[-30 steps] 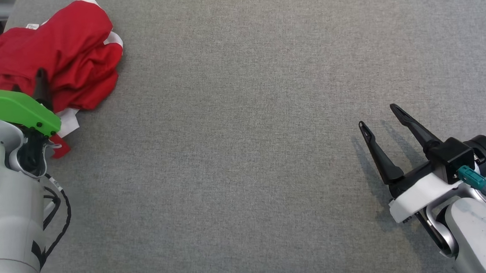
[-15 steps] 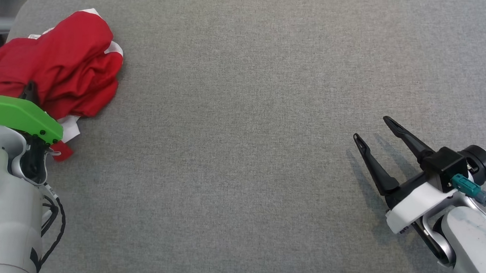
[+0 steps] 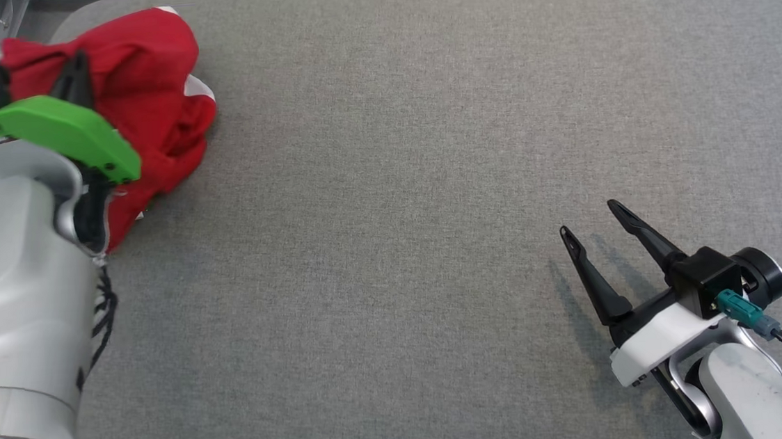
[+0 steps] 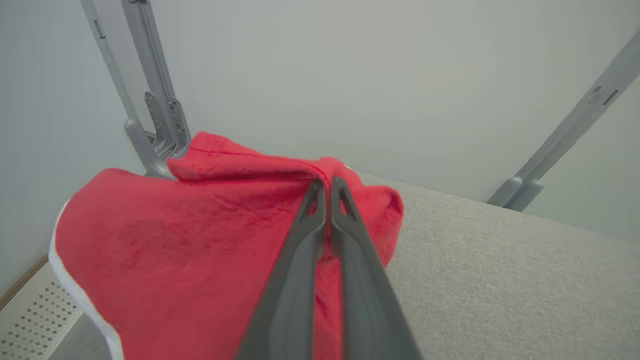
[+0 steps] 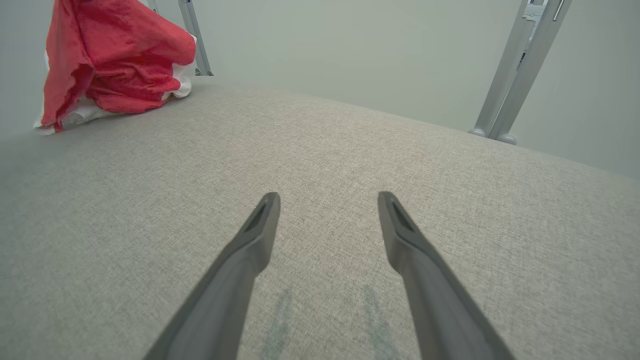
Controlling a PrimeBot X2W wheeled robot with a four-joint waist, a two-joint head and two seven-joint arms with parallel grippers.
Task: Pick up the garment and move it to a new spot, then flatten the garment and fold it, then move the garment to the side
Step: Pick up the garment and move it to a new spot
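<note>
The garment is a crumpled red cloth with white trim at the far left corner of the grey surface. My left gripper is shut on a fold of the garment, its two fingers pressed together over the red cloth, which hangs lifted and bunched beneath them. From the right wrist view the garment rises in a peak at the upper left. My right gripper stands open over bare fabric at the lower right, far from the garment, and its fingertips are spread wide with nothing between them.
The grey padded surface stretches between the two arms. Grey metal frame posts stand past its far edge, with more posts behind the garment. A pale wall lies behind them.
My left gripper has shut on the red garment and lifted it, so the cloth now hangs bunched from the fingers. The head camera has shifted. The right gripper stays open.
</note>
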